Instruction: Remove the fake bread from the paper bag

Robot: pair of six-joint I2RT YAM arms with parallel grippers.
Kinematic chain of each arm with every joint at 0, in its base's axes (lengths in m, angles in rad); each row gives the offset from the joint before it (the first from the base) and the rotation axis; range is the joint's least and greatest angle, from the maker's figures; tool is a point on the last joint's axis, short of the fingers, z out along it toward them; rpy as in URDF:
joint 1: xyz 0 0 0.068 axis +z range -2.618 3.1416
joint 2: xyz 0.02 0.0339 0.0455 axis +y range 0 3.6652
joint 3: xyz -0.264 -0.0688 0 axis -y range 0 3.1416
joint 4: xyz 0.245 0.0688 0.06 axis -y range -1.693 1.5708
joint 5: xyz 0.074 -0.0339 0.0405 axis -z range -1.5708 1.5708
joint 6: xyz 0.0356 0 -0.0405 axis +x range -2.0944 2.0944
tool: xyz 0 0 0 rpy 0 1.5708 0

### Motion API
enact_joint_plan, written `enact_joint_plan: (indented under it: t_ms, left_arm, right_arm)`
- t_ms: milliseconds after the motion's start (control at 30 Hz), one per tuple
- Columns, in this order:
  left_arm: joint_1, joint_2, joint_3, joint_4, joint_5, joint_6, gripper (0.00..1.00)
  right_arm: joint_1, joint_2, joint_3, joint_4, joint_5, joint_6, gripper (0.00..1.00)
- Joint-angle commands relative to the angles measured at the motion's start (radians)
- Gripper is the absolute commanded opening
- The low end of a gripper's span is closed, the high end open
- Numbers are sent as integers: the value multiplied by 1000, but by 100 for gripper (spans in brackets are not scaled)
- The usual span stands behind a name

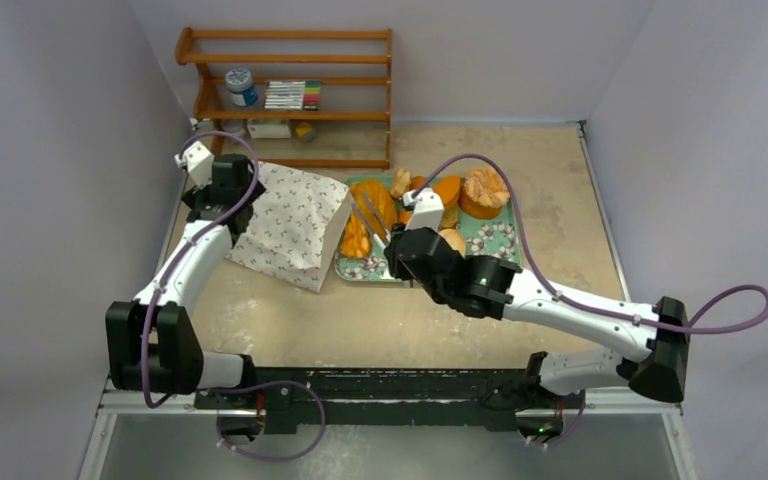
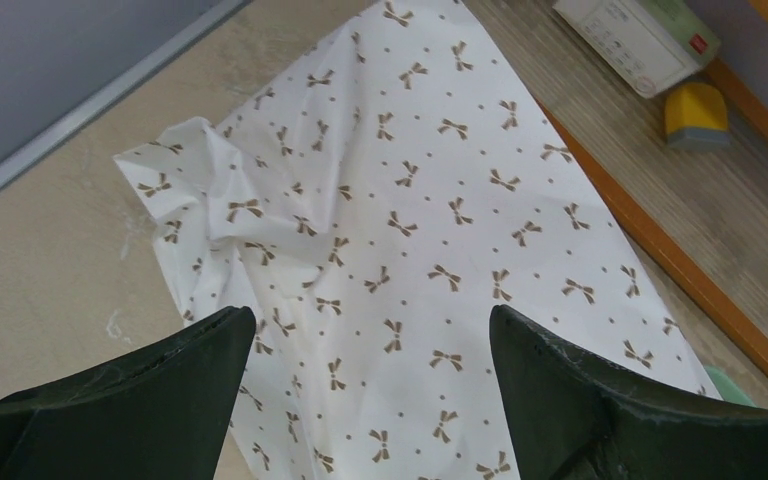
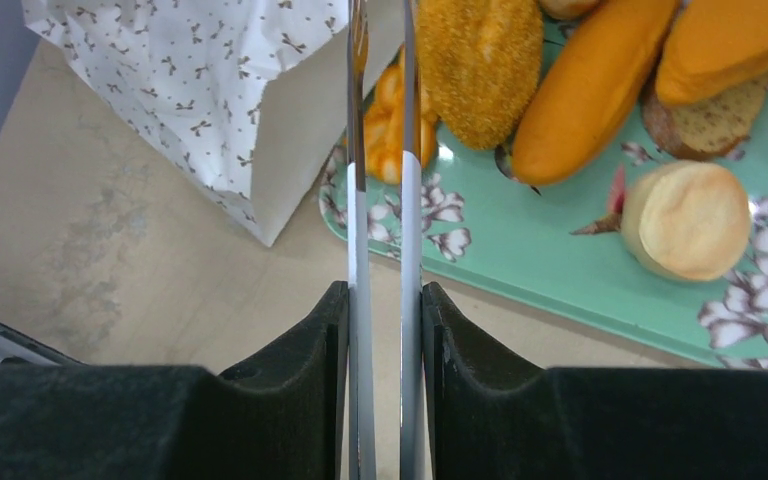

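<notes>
The white paper bag [image 1: 295, 225] with small brown bow prints lies flat on the table, its tan-lined mouth [image 3: 300, 130] facing the tray. My left gripper [image 2: 370, 320] hangs open over the bag's closed end, holding nothing. My right gripper [image 3: 384, 290] is shut on a pair of metal tongs [image 3: 407, 200]. The tong arms reach out over a lumpy loaf, behind a small orange bread [image 3: 388, 125] on the tray's near-left corner beside the bag mouth. More fake bread lies on the tray: a long smooth loaf [image 3: 585, 90], a round bun [image 3: 687, 220] and a ruffled pastry [image 1: 485, 188].
The green floral tray [image 3: 560, 290] sits right of the bag. A wooden shelf [image 1: 290, 100] stands at the back left with a jar, markers, a white box [image 2: 635, 40] and a yellow block [image 2: 697, 112]. Grey walls close in both sides.
</notes>
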Motion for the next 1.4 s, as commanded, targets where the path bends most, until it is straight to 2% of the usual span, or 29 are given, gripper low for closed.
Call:
enact_joint_plan:
  t_ms: [0,233,567,700,833,933,1067,1167,1200,1367]
  left_arm:
    - [93,-51,38,-15,13,-14,88]
    - [204,-126,-14,-22,5,-107,88]
    - [213,-171,-43,-27,-32,-131,88]
    - [216,-180,-65,-20,-21,-114,88]
    - [216,-194,-92,-8,-16,-109,88]
    - [216,-199,-106,-5,-10,-106,88]
    - [216,-210,-112,-6,-7,-101,88]
    - [216,-216,-112,-8,0,-103,88]
    - [216,-218,-110,-11,2,-104,88]
    - [216,-236,-87,-28,4,-95,88]
  right_arm:
    - [15,74,100,227,-23,-131,7]
    - [18,323,280,422,-90,-261,7]
    - [-4,843,663,536,-240,-372,7]
    - [-40,962,689,565,-255,-350,10]
    - [-68,1005,646,602,-285,-333,20]
    - [-71,1028,650,586,-305,-334,36]
    - [-69,1010,635,598,-287,-339,52]
    - [-67,981,627,600,-291,-354,57]
    - [-66,972,628,598,-291,-360,63]
    - [-55,895,629,583,-262,-390,65]
